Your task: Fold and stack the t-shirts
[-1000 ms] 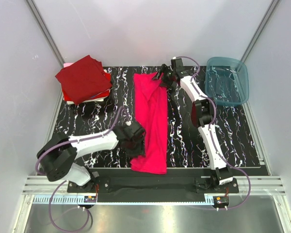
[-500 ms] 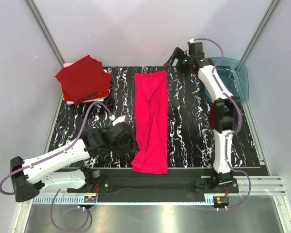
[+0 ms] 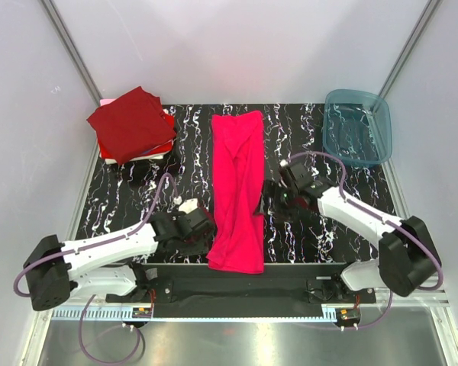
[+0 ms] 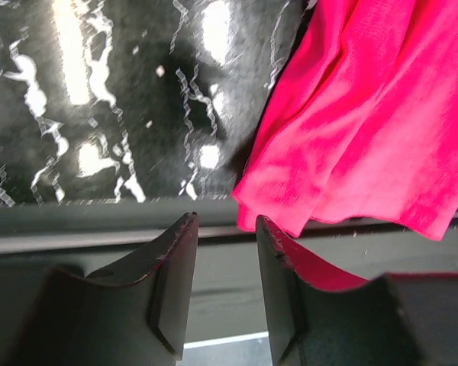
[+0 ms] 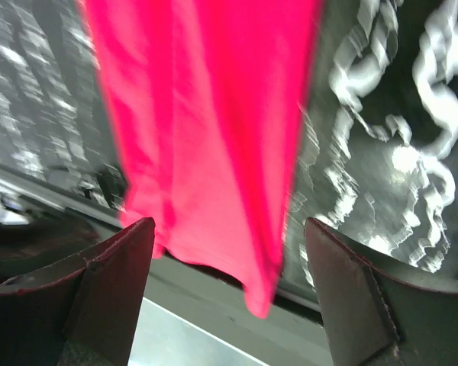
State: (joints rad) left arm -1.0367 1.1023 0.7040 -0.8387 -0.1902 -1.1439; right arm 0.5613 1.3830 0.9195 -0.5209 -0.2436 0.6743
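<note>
One bright pink t-shirt [image 3: 238, 191] lies as a long narrow strip down the middle of the surface [image 3: 305, 130]. It runs from near the far edge to the near edge, where its hem reaches the lip and rests partly on the dark rail beyond.

The left end effector [image 4: 225, 221] sits low, just beside the strip's near left corner. Its fingers are a narrow gap apart and hold nothing. The right end effector [image 5: 229, 229] hovers at the strip's right side, spread wide and empty.

Several things could go wrong from here. The left gap looks tight for layered cloth, so it may push the corner away rather than take it. A pinch that catches only the top layer would likely peel the strip open. If one arm lifts ahead of the other, the fold would probably skew. A pull toward the near edge could slide the hem off the surface.

A stack of folded t-shirts [image 3: 131, 122], dark maroon on top with red and white showing beneath, sits at the far left corner. A teal bin [image 3: 359, 130] stands at the far right corner.

The surface is black with white marbling. Pale walls enclose it on three sides, with metal posts rising at the far corners.
</note>
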